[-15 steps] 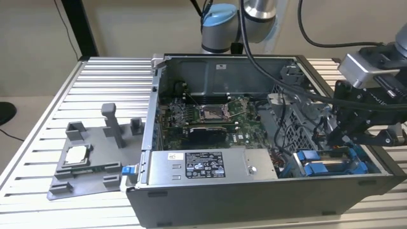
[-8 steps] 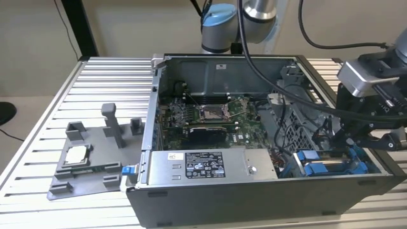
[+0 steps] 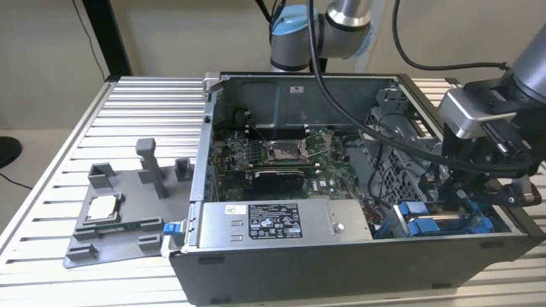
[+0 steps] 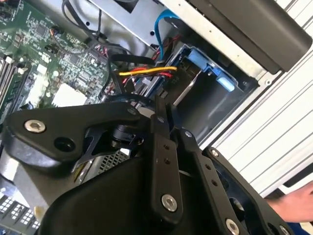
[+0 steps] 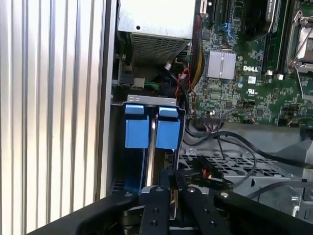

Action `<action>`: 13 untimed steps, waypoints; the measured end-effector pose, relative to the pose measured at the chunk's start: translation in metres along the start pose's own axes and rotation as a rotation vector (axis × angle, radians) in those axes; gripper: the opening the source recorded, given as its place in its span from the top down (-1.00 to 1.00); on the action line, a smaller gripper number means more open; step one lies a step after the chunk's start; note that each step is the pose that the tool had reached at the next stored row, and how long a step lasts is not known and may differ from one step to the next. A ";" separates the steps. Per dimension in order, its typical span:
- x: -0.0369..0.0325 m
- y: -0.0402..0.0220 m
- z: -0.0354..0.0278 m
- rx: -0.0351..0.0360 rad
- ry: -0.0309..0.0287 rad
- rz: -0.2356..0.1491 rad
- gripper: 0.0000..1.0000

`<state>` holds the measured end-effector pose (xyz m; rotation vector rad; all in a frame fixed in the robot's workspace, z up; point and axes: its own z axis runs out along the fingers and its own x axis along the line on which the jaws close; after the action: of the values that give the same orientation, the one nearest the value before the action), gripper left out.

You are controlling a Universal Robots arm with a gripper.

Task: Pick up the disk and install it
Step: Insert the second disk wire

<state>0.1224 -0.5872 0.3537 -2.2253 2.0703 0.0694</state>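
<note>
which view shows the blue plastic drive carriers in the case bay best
The first wrist view: the two blue plastic drive carriers stand side by side in the bay, seen face-on beyond the gripper. The exterior view shows them partly behind the arm; the second wrist view catches one blue end.

A ribbed aluminium table (image 3: 128, 102) of long parallel slats carried everything. An open computer case (image 3: 341, 262) sat directly on it, taking up the middle and reaching toward the edge at the exterior view's right. Just beside the case, toward the edge at the exterior view's left, lay a flat grey fixture plate (image 3: 111, 246) with upright posts; a small square silver chip (image 3: 102, 206) rested in one of its pockets. The slats (image 5: 49, 98) ran alongside the case wall in the first wrist view.
</note>
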 end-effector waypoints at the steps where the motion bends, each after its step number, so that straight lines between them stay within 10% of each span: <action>1: 0.0002 0.0002 0.0016 0.0011 0.0001 0.000 1.00; 13: 0.0010 0.0008 0.0100 0.0159 -0.0088 -0.001 1.00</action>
<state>0.1221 -0.5872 0.3436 -2.2125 2.0584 0.0623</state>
